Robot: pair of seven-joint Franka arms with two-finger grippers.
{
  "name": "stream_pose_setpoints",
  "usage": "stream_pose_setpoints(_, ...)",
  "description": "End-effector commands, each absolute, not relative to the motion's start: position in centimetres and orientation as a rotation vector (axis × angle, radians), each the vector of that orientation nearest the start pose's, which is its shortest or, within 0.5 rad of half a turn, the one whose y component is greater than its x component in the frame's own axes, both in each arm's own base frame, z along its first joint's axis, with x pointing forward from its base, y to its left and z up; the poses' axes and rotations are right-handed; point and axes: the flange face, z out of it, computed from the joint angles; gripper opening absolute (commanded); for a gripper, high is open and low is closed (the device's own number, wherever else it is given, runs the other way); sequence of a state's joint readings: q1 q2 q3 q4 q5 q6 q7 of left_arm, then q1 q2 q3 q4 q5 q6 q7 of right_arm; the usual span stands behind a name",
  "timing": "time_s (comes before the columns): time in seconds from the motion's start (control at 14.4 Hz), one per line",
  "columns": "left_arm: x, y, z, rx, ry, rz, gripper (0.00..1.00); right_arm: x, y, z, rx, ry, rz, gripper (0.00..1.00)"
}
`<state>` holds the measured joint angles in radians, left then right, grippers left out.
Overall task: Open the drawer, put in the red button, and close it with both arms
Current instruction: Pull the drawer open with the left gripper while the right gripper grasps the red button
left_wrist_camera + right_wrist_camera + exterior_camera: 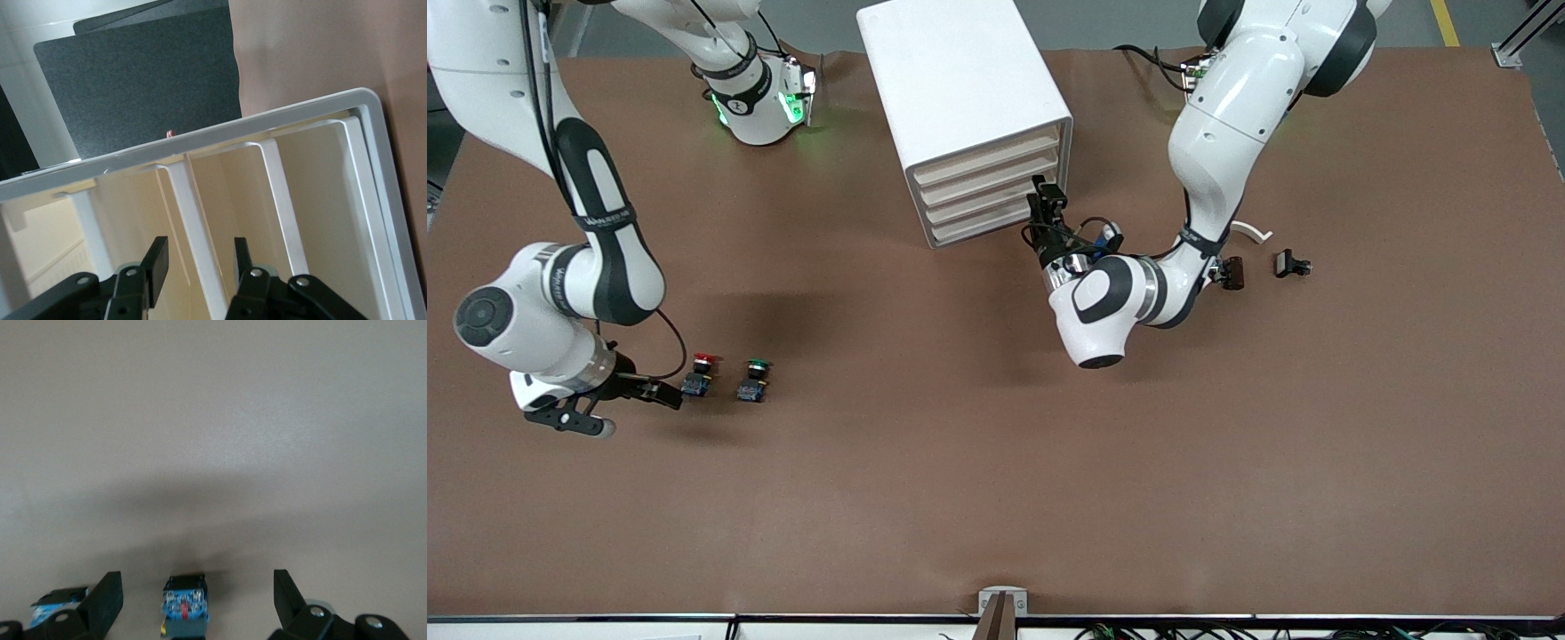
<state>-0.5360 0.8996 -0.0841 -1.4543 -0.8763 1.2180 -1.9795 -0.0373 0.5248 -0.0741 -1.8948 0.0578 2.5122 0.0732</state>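
The red button (pixel 701 372) stands on the brown table near the right arm's end, its red cap up and its blue-grey block down. My right gripper (pixel 669 394) is low beside it and open. In the right wrist view the blue block (pixel 185 608) lies between the open fingers (pixel 107 599), untouched, and its cap is hidden. My left gripper (pixel 1047 203) is at the front of the white drawer cabinet (pixel 960 98). In the left wrist view it (pixel 199 263) is open, with its fingers on either side of a white drawer ridge (pixel 200 240).
A green-capped button (pixel 754 380) stands just beside the red one, toward the left arm's end. A second blue block (pixel 59 600) shows outside one finger. Two small black parts (pixel 1232 271) (pixel 1291 264) and a white curved piece (pixel 1254 232) lie by the left arm.
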Motion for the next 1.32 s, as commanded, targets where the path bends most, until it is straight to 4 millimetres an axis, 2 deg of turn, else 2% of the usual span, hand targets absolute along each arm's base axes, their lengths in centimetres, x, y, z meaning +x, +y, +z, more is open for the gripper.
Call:
stream_pose_setpoints(0.0,42.8,-44.2,16.7,-1.346,-1.371,1.459,0.47,63.0,-6.1,20.9,-3.112,0.359,-0.186,1.0)
stream_pose_setpoints(0.21,40.9,-45.5,16.7,-1.35,-1.338,1.442,0.46,62.7,-5.8,20.1,-3.115,0.352,-0.187,1.0)
stream_pose_setpoints(0.28,40.6,-45.7,16.7,-1.352,-1.333,1.437,0.42,62.6,-5.8,19.9,-3.115,0.352,-0.182,1.0)
stream_pose_setpoints(0.42,40.3,-46.0,16.7,-1.355,-1.327,1.431,0.22,62.1,-5.7,19.1,-3.119,0.349,-0.158,1.0)
stream_pose_setpoints(0.62,40.5,-45.9,16.9,-1.356,-1.33,1.435,0.02,61.2,-5.4,18.2,-3.121,0.346,-0.103,1.0)
stream_pose_setpoints(0.83,41.1,-45.5,16.9,-1.351,-1.34,1.45,0.02,60.6,-5.4,17.6,-3.122,0.349,-0.076,1.0)
stream_pose_setpoints(0.97,42.5,-44.3,16.6,-1.325,-1.365,1.481,0.03,60.5,-5.4,17.5,-3.122,0.347,-0.071,1.0)
stream_pose_setpoints(1.04,43.0,-43.7,16.6,-1.319,-1.376,1.489,0.03,60.4,-5.3,17.6,-3.123,0.342,-0.069,0.87)
stream_pose_setpoints(1.25,44.9,-41.9,16.7,-1.299,-1.414,1.517,0.06,60.2,-5.2,17.4,-3.121,0.348,-0.054,0.21)
